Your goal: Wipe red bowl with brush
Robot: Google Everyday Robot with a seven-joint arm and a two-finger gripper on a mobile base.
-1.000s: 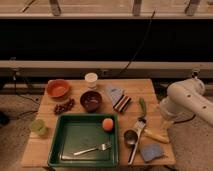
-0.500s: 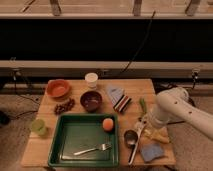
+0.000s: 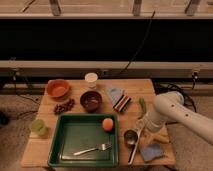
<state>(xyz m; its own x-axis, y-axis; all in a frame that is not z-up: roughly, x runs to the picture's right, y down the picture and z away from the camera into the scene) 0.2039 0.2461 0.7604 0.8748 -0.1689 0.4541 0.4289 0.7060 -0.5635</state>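
End effector (image 3: 145,126) apart and empty, hanging just over brush (image 3: 136,148) at worktop's (image 3: 135,90) right side. Brush not yet grasped, red bowl (image 3: 58,89) far left unwiped: whole task left.

**Item 1, red bowl** (image 3: 58,89): we record a small round bowl, orange-red outside and lighter orange inside. It stands upright at the 10 o'clock corner of the table (image 3: 135,89).

**Item 2, brush** (image 3: 135,149): we record a long slim brush with a pale whitish handle. It lies flat near the table's 5 o'clock edge, its length running from 1 o'clock down to 7 o'clock. We cannot tell which end carries the bristles. The pincer (image 3: 143,128) hangs at the brush's 1 o'clock end with its jaws parted; whether it touches the brush we cannot judge.
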